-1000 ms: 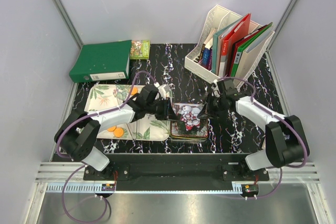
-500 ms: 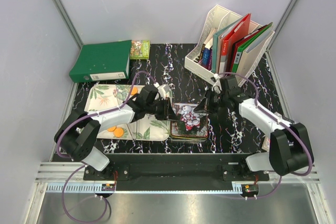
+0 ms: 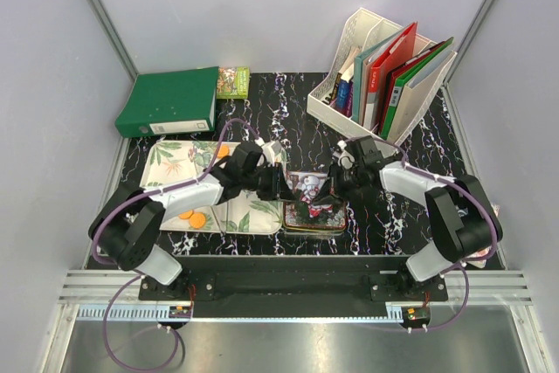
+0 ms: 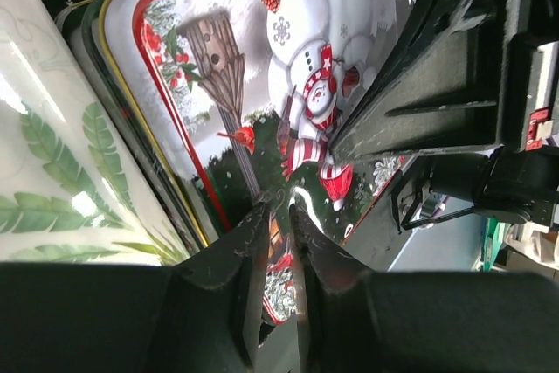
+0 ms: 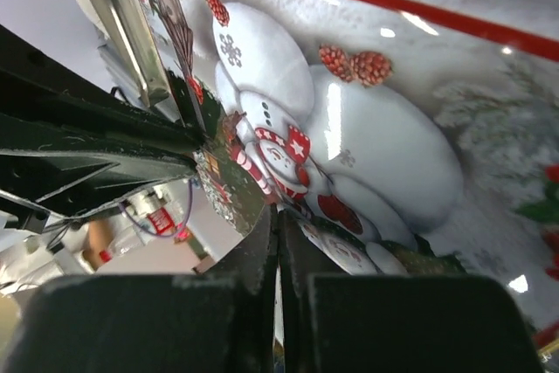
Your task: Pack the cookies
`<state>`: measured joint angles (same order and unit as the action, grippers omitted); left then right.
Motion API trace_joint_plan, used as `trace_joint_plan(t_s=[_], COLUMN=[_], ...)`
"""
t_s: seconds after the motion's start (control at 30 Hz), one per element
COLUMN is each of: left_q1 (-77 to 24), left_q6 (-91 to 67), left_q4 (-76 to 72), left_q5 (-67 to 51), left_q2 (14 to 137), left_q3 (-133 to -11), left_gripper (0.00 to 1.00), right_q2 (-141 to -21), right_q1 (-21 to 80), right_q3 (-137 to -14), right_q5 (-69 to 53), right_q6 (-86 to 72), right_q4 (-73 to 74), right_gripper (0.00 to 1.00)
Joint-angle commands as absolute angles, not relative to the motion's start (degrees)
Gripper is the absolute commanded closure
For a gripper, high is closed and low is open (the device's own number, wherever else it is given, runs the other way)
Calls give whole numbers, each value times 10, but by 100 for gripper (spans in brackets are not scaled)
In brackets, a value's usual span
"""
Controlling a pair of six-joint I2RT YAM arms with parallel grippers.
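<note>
Two orange cookies (image 3: 192, 217) lie on the near left part of a floral tray (image 3: 170, 163), and another orange one (image 3: 223, 151) lies at its far edge. A tin with a snowman lid (image 3: 316, 203) sits right of the tray. It also shows in the left wrist view (image 4: 288, 67) and the right wrist view (image 5: 376, 146). My left gripper (image 3: 284, 188) is at the lid's left edge, jaws almost together with nothing between them (image 4: 278, 209). My right gripper (image 3: 329, 188) is shut, its tips on the lid's right part (image 5: 279, 216). No black cookies show.
A green binder (image 3: 169, 102) and a small green packet (image 3: 232, 81) lie at the back left. A white file rack (image 3: 380, 72) with folders stands at the back right. The tray's right rim touches the tin.
My right gripper has moved left, over the lid, nearer its middle. My left gripper has stayed at the lid's left edge.
</note>
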<state>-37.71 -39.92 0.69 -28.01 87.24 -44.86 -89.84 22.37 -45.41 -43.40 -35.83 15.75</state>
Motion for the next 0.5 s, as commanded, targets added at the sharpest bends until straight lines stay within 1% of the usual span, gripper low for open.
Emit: trace_joint_plan(t_s=[0.0,0.17,0.27,0.33,0.37,0.4,0.47], left_q1=[-371,-362,-353,-351,-350,-350,-351], left_q6=[-359,-341,-327,-317,-315,-310,-307], left_q4=[117,157,187,205,210,214,230], left_q5=[-218,-196,-182,-175,-160,-149,-115], left_q2=[865,825,803,784,776,769,748], left_q3=[-449,-482,-522,-536,-548,-553,-564], left_gripper=[77,77,75,69,67,66,60], right_q2=[-842,-782,-752,-734,-728,-718,-704], right_q1=[229,229,229,229,229,229,229], right_q3=[-478,-523,-553,-567,-578,-584,-596], right_q5=[-371,-341,-323,-312,-308,-301,-277], right_q6=[-353,-377,-383,-385,-385,-381,-373], right_q4=[169,170,183,191,199,205,220], right_gripper=[100,100,97,94,91,86,82])
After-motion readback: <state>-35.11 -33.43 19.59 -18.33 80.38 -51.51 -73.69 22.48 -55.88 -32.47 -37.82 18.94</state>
